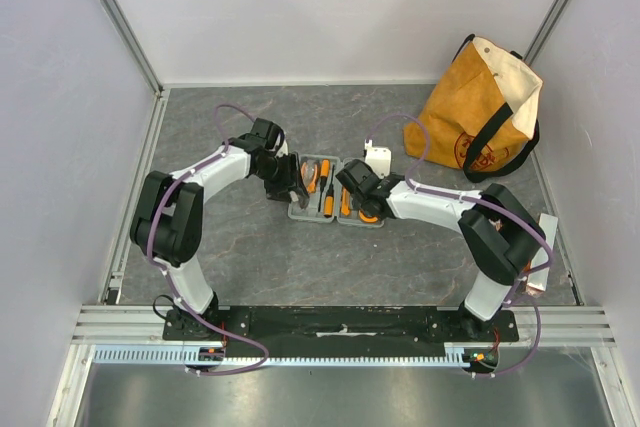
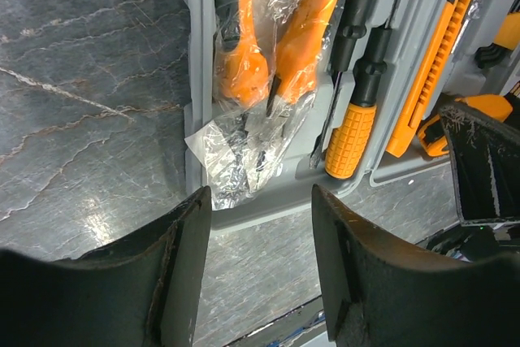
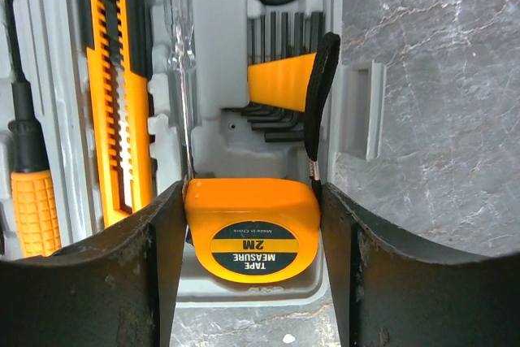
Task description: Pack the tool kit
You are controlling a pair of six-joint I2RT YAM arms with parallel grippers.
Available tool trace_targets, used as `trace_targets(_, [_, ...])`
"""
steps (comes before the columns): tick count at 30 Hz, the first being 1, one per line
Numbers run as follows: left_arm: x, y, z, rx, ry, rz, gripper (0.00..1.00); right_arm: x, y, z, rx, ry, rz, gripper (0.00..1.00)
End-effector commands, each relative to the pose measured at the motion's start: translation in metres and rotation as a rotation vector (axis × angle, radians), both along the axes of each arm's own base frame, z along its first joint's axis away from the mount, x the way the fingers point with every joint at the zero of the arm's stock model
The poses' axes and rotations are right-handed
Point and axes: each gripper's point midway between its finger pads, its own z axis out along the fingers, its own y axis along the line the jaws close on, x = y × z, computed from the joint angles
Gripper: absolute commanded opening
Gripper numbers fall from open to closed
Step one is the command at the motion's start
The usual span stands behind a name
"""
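The grey tool kit [image 1: 312, 217] lies open in the middle of the table. Its left half [image 2: 268, 202] holds plastic-wrapped orange pliers [image 2: 280, 46] and two screwdrivers. My left gripper [image 1: 297, 179] is open and empty, with its fingers just off the case's near left corner [image 2: 262, 197]. My right gripper [image 1: 358, 205] is shut on the orange tape measure [image 3: 252, 237], with a finger on each side, at the moulded slot in the case's right half [image 3: 215, 62]. Its black strap [image 3: 323, 87] loops up beside the hex keys [image 3: 280, 79].
A tan canvas bag [image 1: 480, 112] with black straps stands at the back right. A small white box [image 1: 378, 159] sits just behind the case. A flat white piece [image 1: 540, 247] lies by the right wall. Frame walls close in the left, back and right sides.
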Motion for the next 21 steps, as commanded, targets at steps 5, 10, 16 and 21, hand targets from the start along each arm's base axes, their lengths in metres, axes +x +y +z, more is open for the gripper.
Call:
trace_targets(5, [-0.003,-0.007,-0.007,-0.059,0.062,0.073,0.57,-0.014,-0.002,0.004,0.018,0.001,0.000,0.43])
trace_targets(10, [0.000,-0.008,-0.006,-0.074,0.061,0.102,0.57,-0.023,-0.011,0.002,-0.024,0.047,-0.036,0.59])
trace_targets(16, [0.003,-0.007,-0.004,-0.072,0.053,0.111,0.57,-0.022,-0.010,0.008,-0.053,0.073,-0.032,0.84])
trace_targets(21, [0.002,-0.006,-0.004,-0.071,0.052,0.113,0.57,-0.017,-0.005,0.028,-0.034,0.051,-0.030,0.90])
